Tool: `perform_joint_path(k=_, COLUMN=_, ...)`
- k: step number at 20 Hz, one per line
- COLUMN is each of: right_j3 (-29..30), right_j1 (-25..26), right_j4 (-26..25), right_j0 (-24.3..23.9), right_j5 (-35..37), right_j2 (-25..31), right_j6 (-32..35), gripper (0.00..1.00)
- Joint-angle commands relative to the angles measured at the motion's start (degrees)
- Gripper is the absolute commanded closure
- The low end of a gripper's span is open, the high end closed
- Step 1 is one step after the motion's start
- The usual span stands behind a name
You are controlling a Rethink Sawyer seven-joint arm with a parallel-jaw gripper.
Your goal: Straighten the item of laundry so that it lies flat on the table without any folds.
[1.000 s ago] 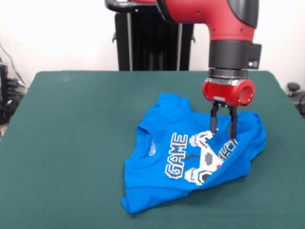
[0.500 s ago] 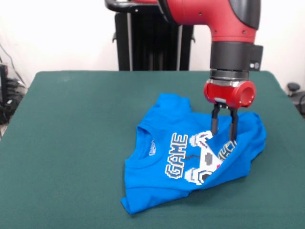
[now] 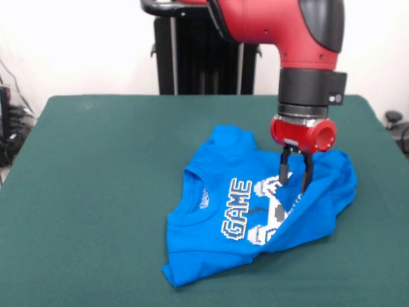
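Observation:
The item of laundry (image 3: 211, 230), a bright blue T-shirt, lies crumpled on the green table (image 3: 96, 192), right of the middle. Its right side is folded over the front, covering part of the white controller print; the word "GAME" still shows. My gripper (image 3: 294, 184) points down over that folded flap, on the fold's edge. Its fingers (image 3: 283, 171) stand apart, tips down in the cloth, with blue fabric showing between them. They are open and not closed on the shirt.
The black pedestal (image 3: 204, 51) rises behind the table's far edge. Green table surface stretches wide to the left of the shirt, with a narrower strip on the right. Dark clutter sits off the table at both sides.
My gripper has shifted a little to the left and lower. The folded flap's edge has gone left with it, hiding more of the print.

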Motion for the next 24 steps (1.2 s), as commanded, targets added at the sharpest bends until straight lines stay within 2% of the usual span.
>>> perform_joint_path(k=1, right_j3=-0.63, right_j1=3.80, right_j4=1.88, right_j0=-1.65, right_j5=-1.23, right_j2=7.08, right_j6=18.41, gripper=0.00)
perform_joint_path(k=6, right_j3=3.21, right_j1=1.62, right_j4=-0.51, right_j0=-6.95, right_j5=1.37, right_j2=14.74, right_j6=21.69, gripper=0.00)
perform_joint_path(k=12, right_j3=5.75, right_j1=-0.73, right_j4=-2.39, right_j0=-11.30, right_j5=-0.49, right_j2=20.06, right_j6=22.66, gripper=0.00)
perform_joint_path(k=15, right_j3=6.11, right_j1=-1.37, right_j4=-3.31, right_j0=-12.47, right_j5=-1.02, right_j2=21.36, right_j6=21.81, gripper=0.00)
perform_joint_path(k=18, right_j3=4.53, right_j1=-1.75, right_j4=-4.62, right_j0=-10.89, right_j5=-1.43, right_j2=18.71, right_j6=17.10, gripper=0.00)
perform_joint_path(k=19, right_j3=3.94, right_j1=-1.95, right_j4=-5.01, right_j0=-10.32, right_j5=-0.58, right_j2=17.69, right_j6=15.69, gripper=1.00)
perform_joint_path(k=22, right_j3=3.80, right_j1=-2.23, right_j4=-4.62, right_j0=-10.17, right_j5=1.44, right_j2=17.53, right_j6=14.86, gripper=1.00)
perform_joint_path(k=24, right_j3=5.30, right_j1=-3.81, right_j4=-1.53, right_j0=-9.17, right_j5=3.22, right_j2=17.51, right_j6=17.27, gripper=1.00)
